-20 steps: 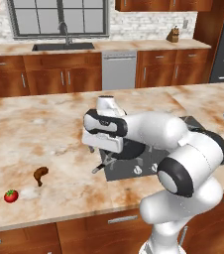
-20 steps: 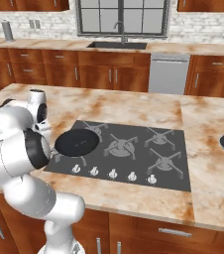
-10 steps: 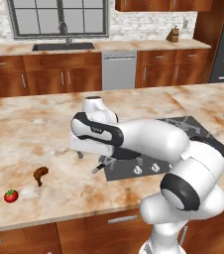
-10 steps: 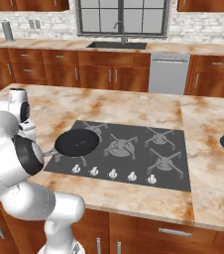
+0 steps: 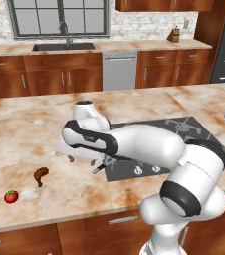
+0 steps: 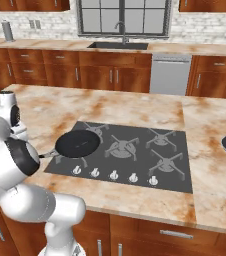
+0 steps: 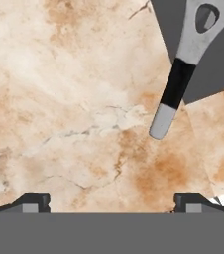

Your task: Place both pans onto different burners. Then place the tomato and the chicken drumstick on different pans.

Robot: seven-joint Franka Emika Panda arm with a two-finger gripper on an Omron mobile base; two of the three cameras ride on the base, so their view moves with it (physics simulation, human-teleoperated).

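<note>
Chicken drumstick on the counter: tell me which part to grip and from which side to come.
Grip the chicken drumstick across its thick upper end, coming straight down from above. It lies flat on the marble counter with bare stone all around and the tomato well apart, so open fingers should fit either side. The narrow end looks thinner, likelier to slip.

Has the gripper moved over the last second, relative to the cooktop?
Yes. In the left base view the gripper has swung left, off the cooktop edge, toward the chicken drumstick. The pan stays on its burner.
</note>
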